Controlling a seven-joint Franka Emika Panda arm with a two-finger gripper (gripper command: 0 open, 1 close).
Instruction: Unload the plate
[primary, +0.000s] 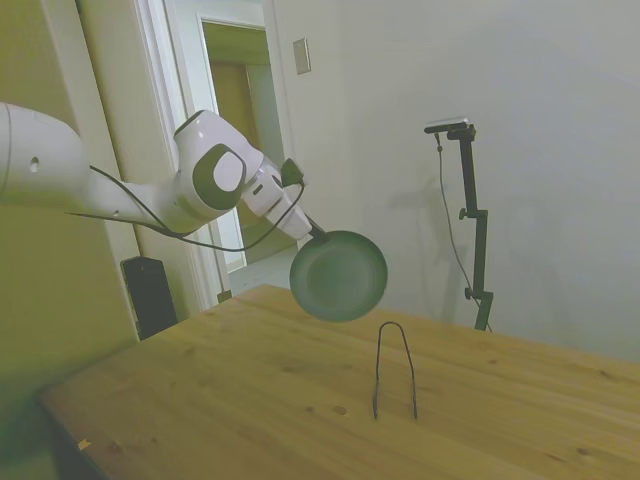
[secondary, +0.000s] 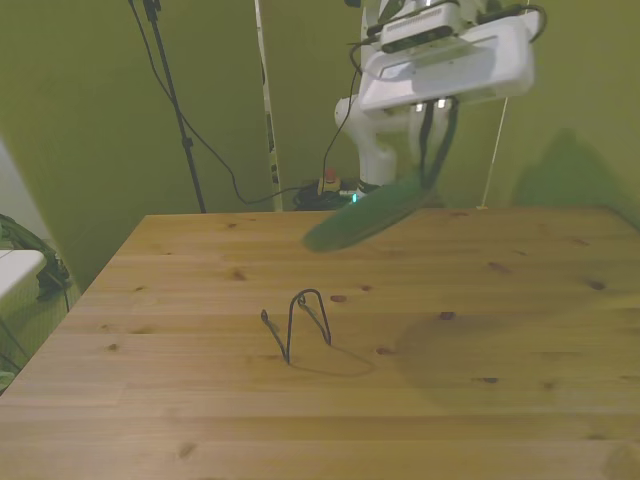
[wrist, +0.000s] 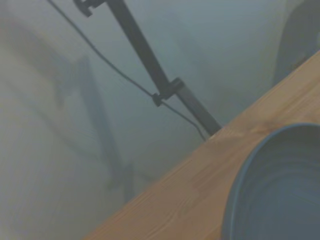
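One plate (primary: 340, 276), round and dark green, was observed held in the air above the table (primary: 250, 400), clear of the wood. It was carried at its rim by the single gripper (primary: 318, 234); the fingers were closed on the plate's edge, as far as the side view allowed it to be judged, the contact being small and dark in that view. In the side view the plate was tilted so that its hollow face was turned toward the camera. In the front view the plate (secondary: 365, 217) was seen nearly edge-on, slanted, with its lower end toward the front view's left, over the far part of the table (secondary: 520, 400) near the far edge. The gripper (secondary: 430, 185) was seen above it only as dark fingers below the white wrist housing.

One thin black wire stand (primary: 394, 368) was counted on the table, upright, a narrow arch on two legs. It stood below the plate and well apart from it, not touched by it. In the front view the wire stand (secondary: 298, 325) stood near the middle of the table, nearer the camera than the plate.

In the wrist view part of the plate (wrist: 280, 190) was seen, blurred, over the table (wrist: 190, 195) edge.
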